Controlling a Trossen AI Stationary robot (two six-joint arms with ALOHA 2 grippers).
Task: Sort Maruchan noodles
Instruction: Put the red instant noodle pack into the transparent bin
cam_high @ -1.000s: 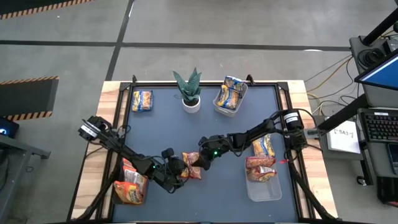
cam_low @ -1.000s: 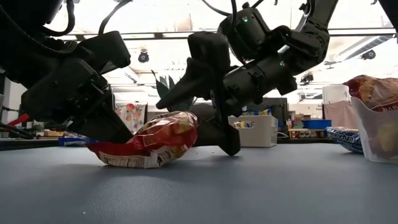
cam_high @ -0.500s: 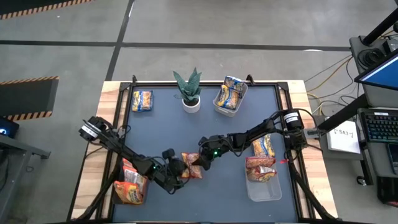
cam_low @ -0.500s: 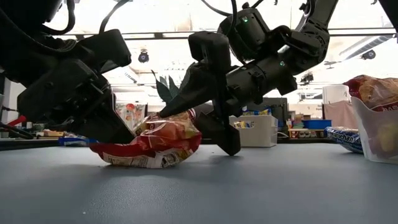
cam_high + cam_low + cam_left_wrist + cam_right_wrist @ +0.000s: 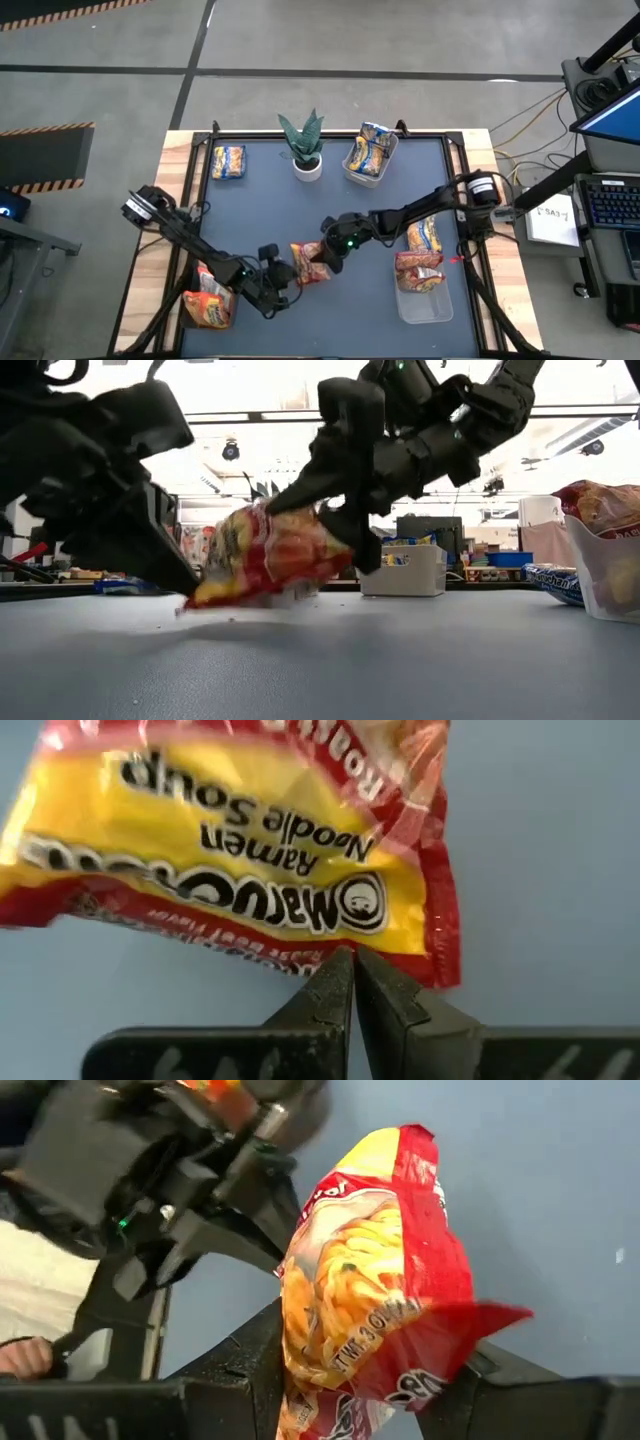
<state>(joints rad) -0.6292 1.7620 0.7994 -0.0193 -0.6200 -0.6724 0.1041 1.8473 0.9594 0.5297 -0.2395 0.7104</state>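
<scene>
Dark blue table [image 5: 330,215] framed in pale wood, bearing clear bins [image 5: 425,300] of noodle packets at the edges and a potted plant [image 5: 305,145] at the back. Near the front centre, right gripper [image 5: 335,510] clamped on a red-and-yellow Maruchan packet [image 5: 265,555], raised and tilted just above the surface. Left gripper [image 5: 350,985] pinched shut, empty, tips just beside that packet's edge.

The red-and-yellow noodle packet [image 5: 268,556], flat on the table [image 5: 400,660] a second ago, now hangs tilted above it, pinched by the right gripper [image 5: 335,520]. The left gripper [image 5: 283,296] draws back from the packet.
</scene>
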